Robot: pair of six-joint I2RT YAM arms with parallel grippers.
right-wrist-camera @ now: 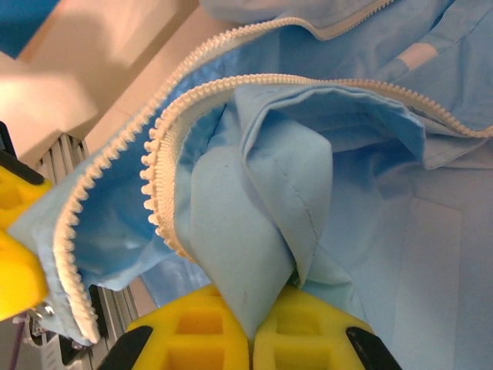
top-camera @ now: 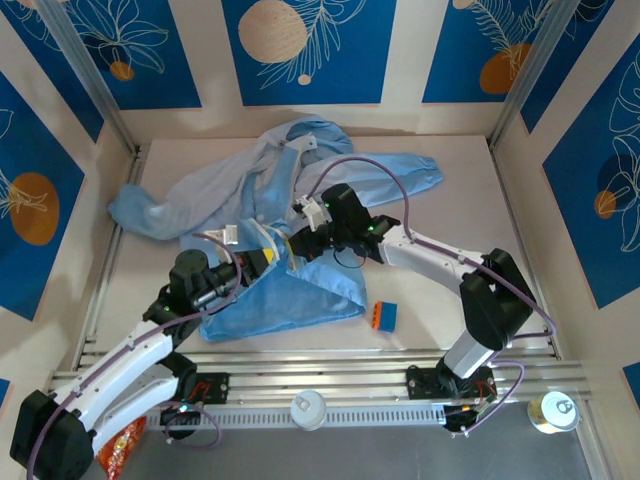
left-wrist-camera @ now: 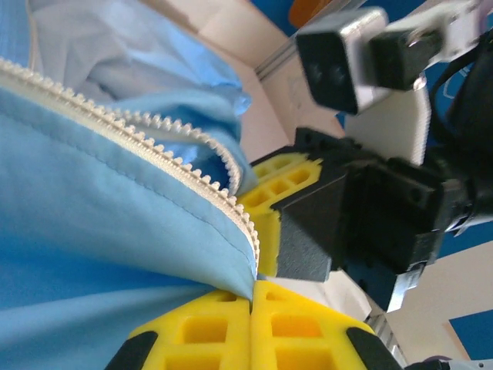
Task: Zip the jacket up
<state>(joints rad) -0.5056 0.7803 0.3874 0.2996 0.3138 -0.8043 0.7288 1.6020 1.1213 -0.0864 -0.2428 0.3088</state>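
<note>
On the bench (top-camera: 460, 210), the jacket (top-camera: 290, 300) is laid crumpled under and beyond both hands. The left hand (left-wrist-camera: 252, 308) is clenched on the zipper (left-wrist-camera: 154, 146) edge; the right hand (right-wrist-camera: 250, 335), just beside it, is clenched on a fabric fold.

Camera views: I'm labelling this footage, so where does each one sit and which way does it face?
Top external: above and behind the bases, looking down on the table, left arm, right arm and jacket.
Left wrist: on the left arm, facing along its left gripper, shut on the jacket's zipper edge; right gripper opposite.
Right wrist: on the right arm, facing along its own yellow fingers, shut on a jacket fold.
Shared: both wrist views show the zipper teeth and the other gripper.
</note>
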